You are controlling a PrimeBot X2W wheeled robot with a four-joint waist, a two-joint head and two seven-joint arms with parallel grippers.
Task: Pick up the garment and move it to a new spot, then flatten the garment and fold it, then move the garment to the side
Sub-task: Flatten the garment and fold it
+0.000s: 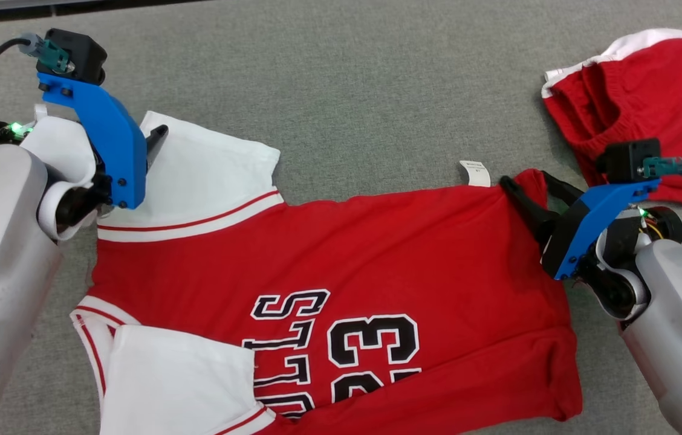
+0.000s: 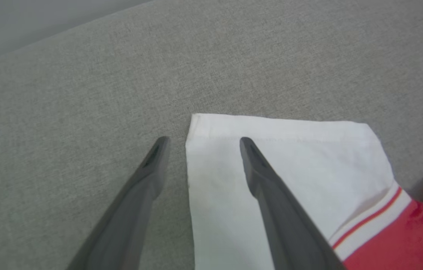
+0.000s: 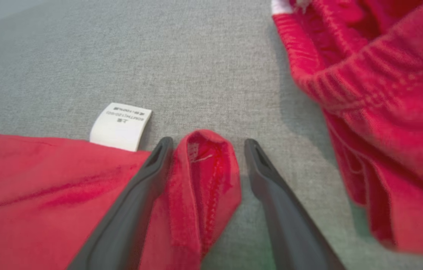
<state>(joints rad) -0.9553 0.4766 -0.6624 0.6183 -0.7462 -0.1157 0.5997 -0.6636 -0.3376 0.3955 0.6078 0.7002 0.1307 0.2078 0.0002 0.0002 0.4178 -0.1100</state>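
From above, the red jersey lies spread across the grey surface, its printed lettering and 23 running sideways, with one white sleeve up by the left gripper and another at the near edge. The right gripper sits at the jersey's far right corner, close to a small care label, and a second red garment with white trim lies bunched beyond it. Along the left arm's own camera, the left gripper has its fingers spread wide with nothing between them but the sleeve's side edge: one finger is over the white sleeve, the other over bare grey surface. From the right wrist, the right gripper is equally wide apart, straddling a folded-up hem corner without pinching it; the care label lies just beside it, the second red garment off to the side.
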